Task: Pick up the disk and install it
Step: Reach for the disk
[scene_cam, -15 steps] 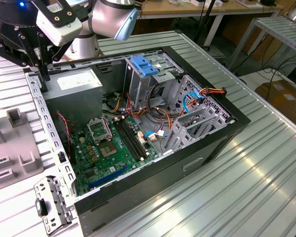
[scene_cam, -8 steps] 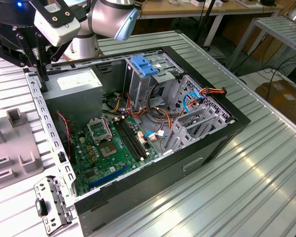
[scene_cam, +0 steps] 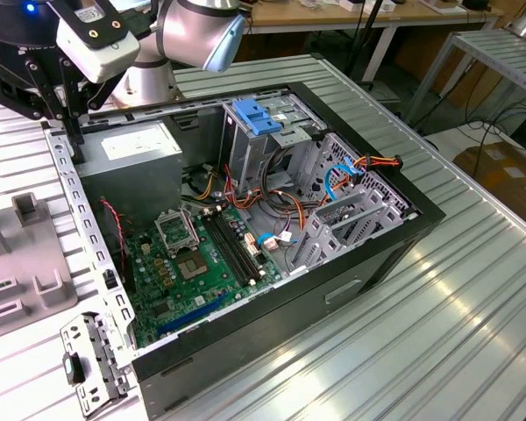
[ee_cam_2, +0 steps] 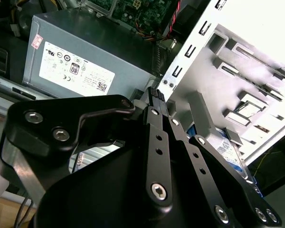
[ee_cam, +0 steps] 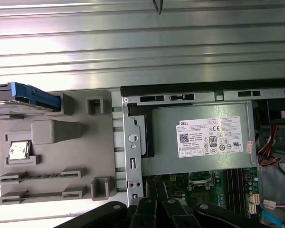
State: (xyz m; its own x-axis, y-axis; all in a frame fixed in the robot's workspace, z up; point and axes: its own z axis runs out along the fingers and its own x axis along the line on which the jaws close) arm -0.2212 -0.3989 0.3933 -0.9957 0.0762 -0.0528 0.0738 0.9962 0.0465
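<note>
The disk [ee_cam: 19,94] stands on edge in a slot at one end of a grey fixture tray [ee_cam: 57,156], its blue side rail showing. In the second wrist view a strip of the disk [ee_cam_2: 233,154] with its blue label band shows behind the finger links. My gripper [ee_cam_2: 155,93] is shut with nothing between its fingers. It hangs over the rear corner of the open computer case [scene_cam: 272,237], beside the power-supply box, at the exterior view's left. My gripper [scene_cam: 68,130] is apart from the disk.
A grey power-supply box [ee_cam: 204,137] with a white sticker lies inside the case. A bare light-blue bracket [scene_cam: 256,116] tops the metal drive cage [scene_cam: 276,149]. The green motherboard [scene_cam: 188,263] and cable bundles [scene_cam: 272,202] cover the case floor. Ribbed metal table [scene_cam: 403,351] surrounds the case.
</note>
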